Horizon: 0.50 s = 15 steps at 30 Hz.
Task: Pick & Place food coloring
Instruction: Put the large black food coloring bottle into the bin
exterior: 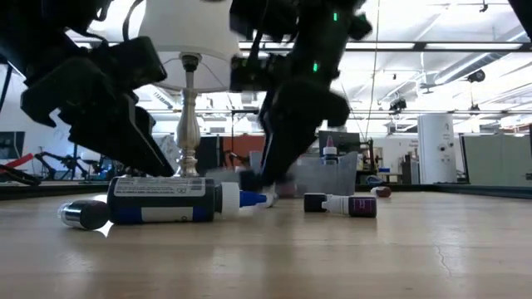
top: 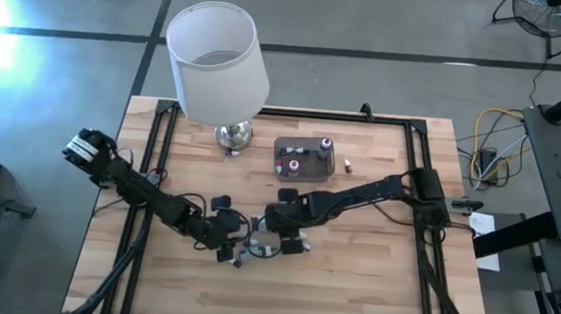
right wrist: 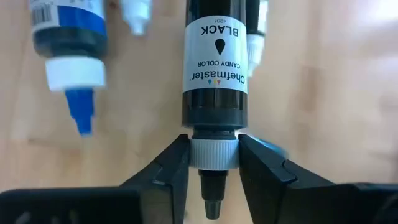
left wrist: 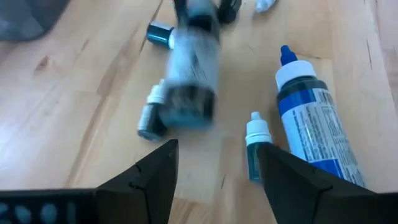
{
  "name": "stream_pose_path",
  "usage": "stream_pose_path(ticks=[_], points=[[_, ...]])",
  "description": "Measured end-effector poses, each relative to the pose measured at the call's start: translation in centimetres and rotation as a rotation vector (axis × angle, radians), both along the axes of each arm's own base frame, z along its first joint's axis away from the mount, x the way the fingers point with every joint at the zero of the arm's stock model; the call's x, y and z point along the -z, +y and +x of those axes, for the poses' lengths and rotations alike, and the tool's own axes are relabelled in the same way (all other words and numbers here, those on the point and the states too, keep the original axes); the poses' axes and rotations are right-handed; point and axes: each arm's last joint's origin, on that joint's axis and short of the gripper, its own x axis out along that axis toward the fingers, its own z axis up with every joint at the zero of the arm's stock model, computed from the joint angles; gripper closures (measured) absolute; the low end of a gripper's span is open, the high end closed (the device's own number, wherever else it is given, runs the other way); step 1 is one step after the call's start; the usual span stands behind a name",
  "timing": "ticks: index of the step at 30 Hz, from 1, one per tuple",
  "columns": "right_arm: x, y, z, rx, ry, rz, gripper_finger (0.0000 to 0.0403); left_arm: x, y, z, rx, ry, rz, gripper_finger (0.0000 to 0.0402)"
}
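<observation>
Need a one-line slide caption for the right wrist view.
Right gripper jaws closing on the white cap of a black food coloring bottle held above the wooden table.

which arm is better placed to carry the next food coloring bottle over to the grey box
Right. The right gripper already has its fingers around the white cap of the black Chefmaster bottle. The left gripper is open over the table, holding nothing.

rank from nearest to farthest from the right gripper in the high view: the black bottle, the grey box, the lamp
1. Black bottle: between the right gripper's fingers, which pinch its cap, mid-table.
2. Grey box: behind the gripper, toward the table's far edge, with bottles in it.
3. Lamp: farthest, at the far edge, left of the box.
</observation>
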Motion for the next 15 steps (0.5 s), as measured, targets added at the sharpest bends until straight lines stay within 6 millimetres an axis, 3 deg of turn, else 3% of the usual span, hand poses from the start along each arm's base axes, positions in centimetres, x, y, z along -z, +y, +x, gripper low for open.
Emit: stream_pose_path(ticks=[8, 11, 15], points=[[-7.8, -1.8, -2.9, -0.042, 0.060, -0.126, 0.0283, -0.7, 0.1, -0.2, -0.002, -0.003, 0.002, 0.0207], [-8.8, -2.6, -4.4, 0.002, 0.160, -0.142, 0.0287, -0.8, 0.1, -0.1, -0.012, -0.013, 0.006, 0.0207], [-8.1, -3.4, -6.6, 0.034, 0.432, -0.158, 0.0287, -1.1, 0.1, 0.1, -0.034, -0.032, 0.018, 0.0207]])
